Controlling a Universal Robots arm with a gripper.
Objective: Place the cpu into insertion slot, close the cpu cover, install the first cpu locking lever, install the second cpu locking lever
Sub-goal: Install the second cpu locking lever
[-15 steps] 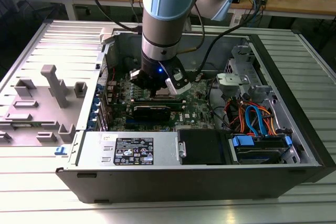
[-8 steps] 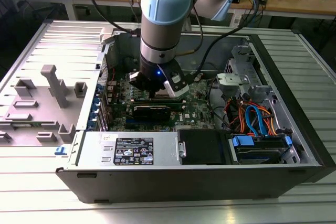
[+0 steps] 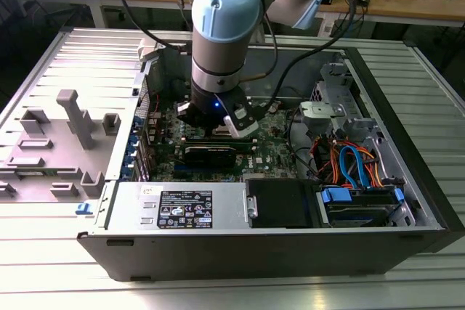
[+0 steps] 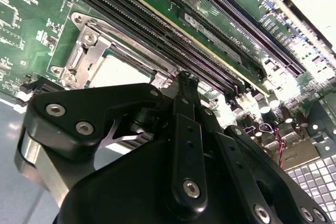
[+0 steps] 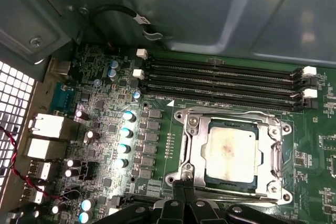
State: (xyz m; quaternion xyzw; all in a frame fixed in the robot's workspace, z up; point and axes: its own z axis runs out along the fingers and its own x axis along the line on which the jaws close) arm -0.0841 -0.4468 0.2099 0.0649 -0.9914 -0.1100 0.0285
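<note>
Two fingers (image 5: 185, 195) pressed together, holding nothing, sit low at the slot (image 5: 189, 145) edge, likely to work a lever, with the cpu (image 5: 231, 150) seated under the cover (image 5: 275, 153).

In the exterior view the arm's wrist (image 3: 218, 70) hides the socket area of the green board (image 3: 272, 147). In the second wrist view the black pincer (image 4: 185, 85) covers most of the cpu (image 4: 118, 72) and cpu cover (image 4: 86, 40). In the first wrist view the picture's edge cuts off the pincer (image 5: 181, 186).

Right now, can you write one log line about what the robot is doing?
gripper: shut, at socket edge | cpu: seated in insertion slot | cpu cover: closed over it
</note>
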